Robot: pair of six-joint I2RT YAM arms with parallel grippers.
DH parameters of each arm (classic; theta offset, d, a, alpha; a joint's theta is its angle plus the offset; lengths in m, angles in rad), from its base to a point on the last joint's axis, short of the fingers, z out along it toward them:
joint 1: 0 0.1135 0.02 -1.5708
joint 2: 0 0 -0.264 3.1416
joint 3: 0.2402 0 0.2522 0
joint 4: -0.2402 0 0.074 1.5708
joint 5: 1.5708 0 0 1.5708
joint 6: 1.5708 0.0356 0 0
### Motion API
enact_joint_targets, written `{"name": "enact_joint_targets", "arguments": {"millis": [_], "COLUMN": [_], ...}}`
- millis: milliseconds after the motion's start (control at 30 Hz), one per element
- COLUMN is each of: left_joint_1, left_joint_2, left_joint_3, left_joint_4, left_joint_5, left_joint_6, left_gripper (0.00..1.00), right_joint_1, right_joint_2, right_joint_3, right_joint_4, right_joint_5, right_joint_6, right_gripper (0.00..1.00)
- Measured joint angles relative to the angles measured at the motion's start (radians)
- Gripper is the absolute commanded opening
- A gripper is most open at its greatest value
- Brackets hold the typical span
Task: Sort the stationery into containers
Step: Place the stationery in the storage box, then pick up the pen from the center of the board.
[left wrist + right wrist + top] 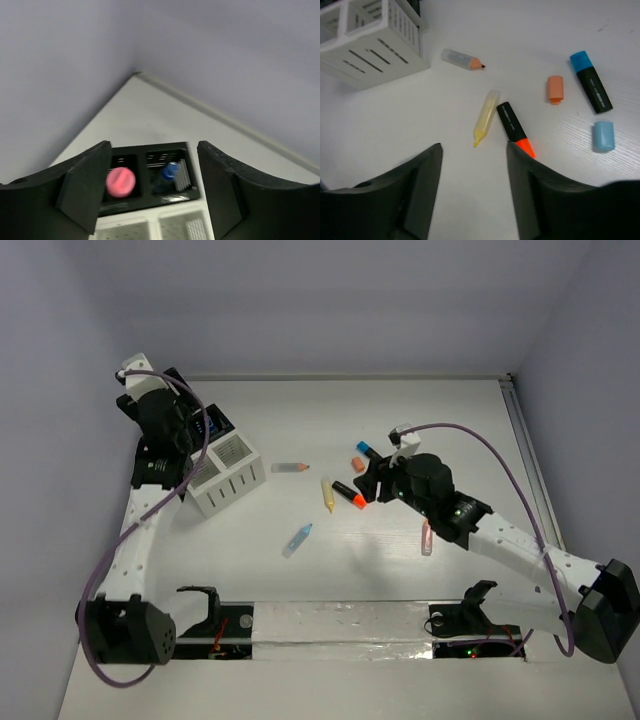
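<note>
Over the far-left corner of the table [450, 420], my left gripper [152, 167] hangs with its jaws spread wide and nothing between them, pointing almost level above the organizer block [150, 205]. I judge it sits there because that is the drop point. The two black compartments lie right under the fingers, one holding a pink round-topped piece [120, 181] and the other a small blue-capped bottle [169, 174]. I cannot see far enough into the white slotted pair to say what they hold.

My right gripper [475, 152] is parted too, empty, and poised well above the loose stationery near the table's middle. I think it is placed to come down on the yellow highlighter [485, 118], which lies just ahead of the gap between the fingers. That one is slim, pale and translucent, tapering to a point at its near end. A black marker with an orange end [514, 128] lies just beside it, the two almost touching, so a clean pinch will need care.

Further off rest a black marker with a blue cap [590, 82], a loose orange cap [554, 89], a light blue cap [603, 136] and a clear stick with an orange tip [462, 59]. From above, a light blue stick [297, 538] and a pink stick [426, 537] lie apart from the cluster, nearer the arm bases — all yet to be sorted
</note>
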Motion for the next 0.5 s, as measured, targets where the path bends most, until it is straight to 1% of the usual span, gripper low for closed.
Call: {"name": "enact_joint_targets", "arguments": {"millis": [67,167,333,500], "left_joint_1": [-0.020,-0.080,-0.157,-0.217], "left_joint_2": [-0.068,-0.175,-0.274,-0.354], "left_joint_3": [-0.005,-0.053,-0.154,-0.266], "left_joint_4": [-0.008,-0.013,-0.061,-0.125], "left_joint_5": [0.067,0.172,0.383,0.571], "left_joint_6": [-0.026,-0.051,-0.075,-0.088], "left_gripper": [0.54,0.50,0.46,0.45], "right_joint_1": [0.000,0.000,-0.022,-0.105], "right_joint_2": [0.022,0.073,0.163,0.272], "right_joint_3": [0.000,0.005,0.027,0.094], "right_joint_4": [-0.002,-0.011,-0.056,-0.082], "right_joint_5": [0.027,0.070,0.092,0.067], "right_joint_6": [0.002,-0.001,-0.006,-0.003], "right_gripper": [0.49,0.39,0.37,0.38]}}
